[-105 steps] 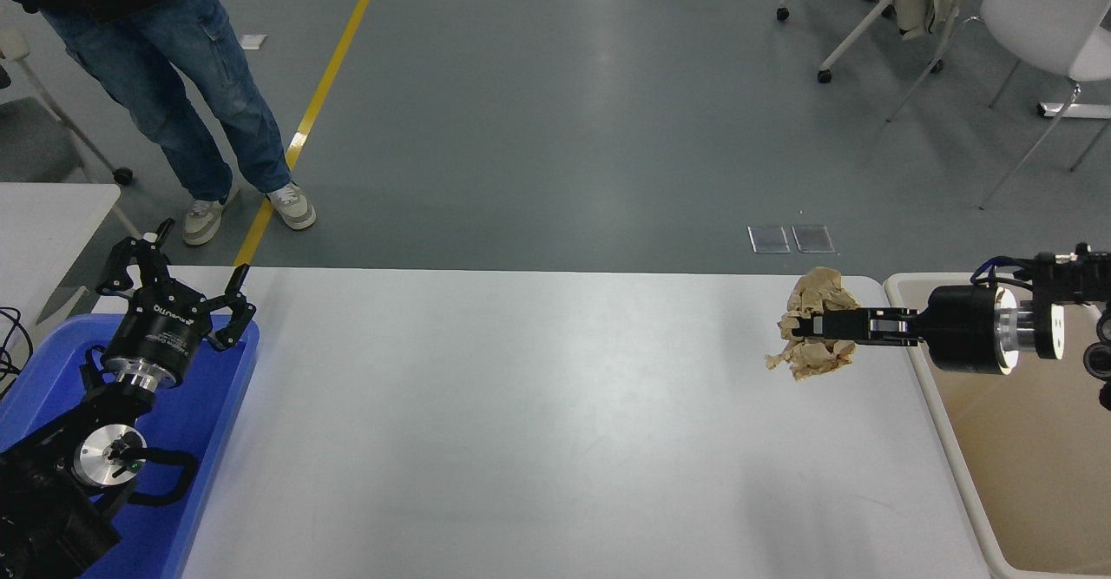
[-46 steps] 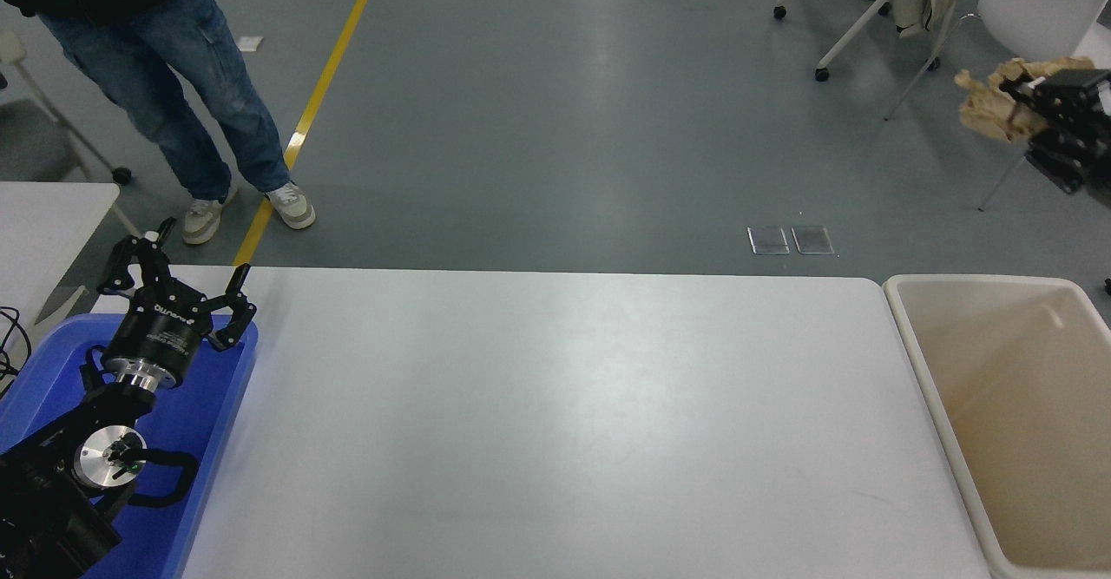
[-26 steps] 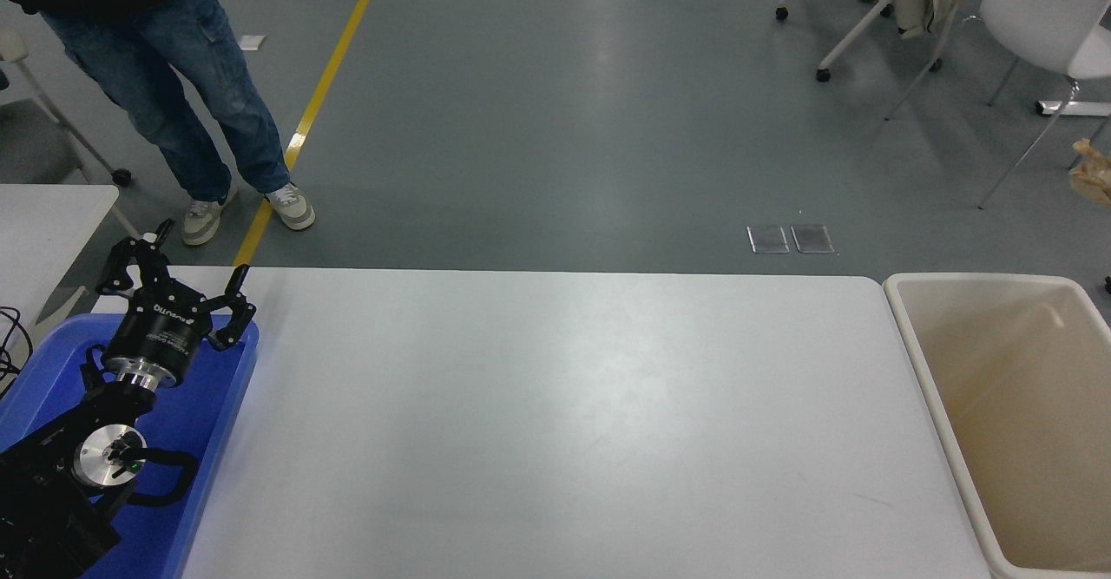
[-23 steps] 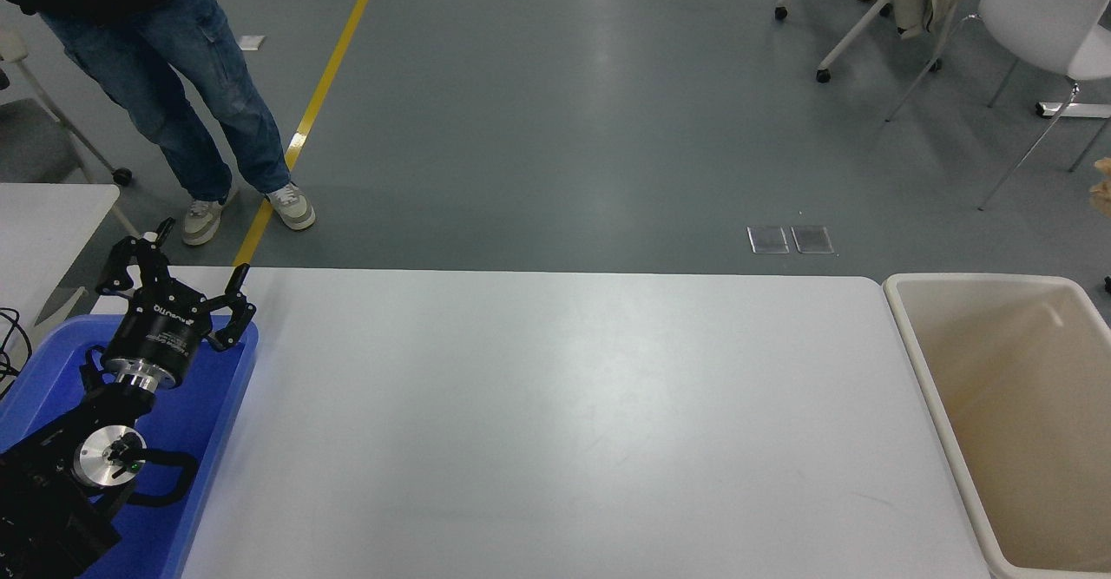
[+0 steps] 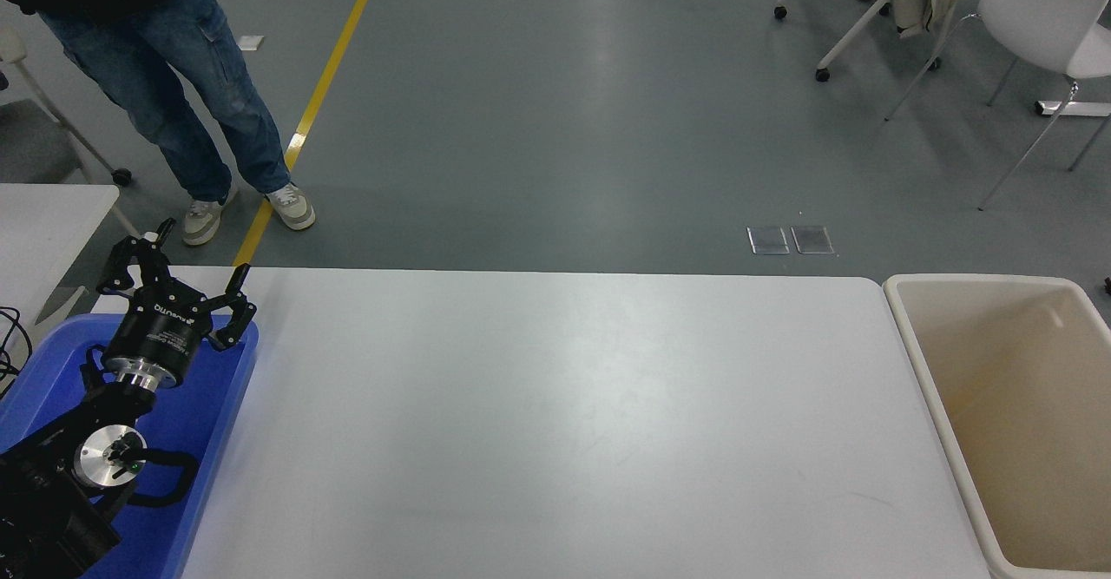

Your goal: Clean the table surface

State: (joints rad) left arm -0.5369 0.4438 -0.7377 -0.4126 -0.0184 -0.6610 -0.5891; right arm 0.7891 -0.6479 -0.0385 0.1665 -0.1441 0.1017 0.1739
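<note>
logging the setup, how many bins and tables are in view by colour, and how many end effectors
blue bin: 1
beige bin: 1
white tables: 2, the table surface and a smaller table at the left edge
black end effectors: 1, the left end effector, open over the blue bin
total: 5

Counter — plain matte white. Bin at right beige; tray at lower left blue; floor line — yellow.
</note>
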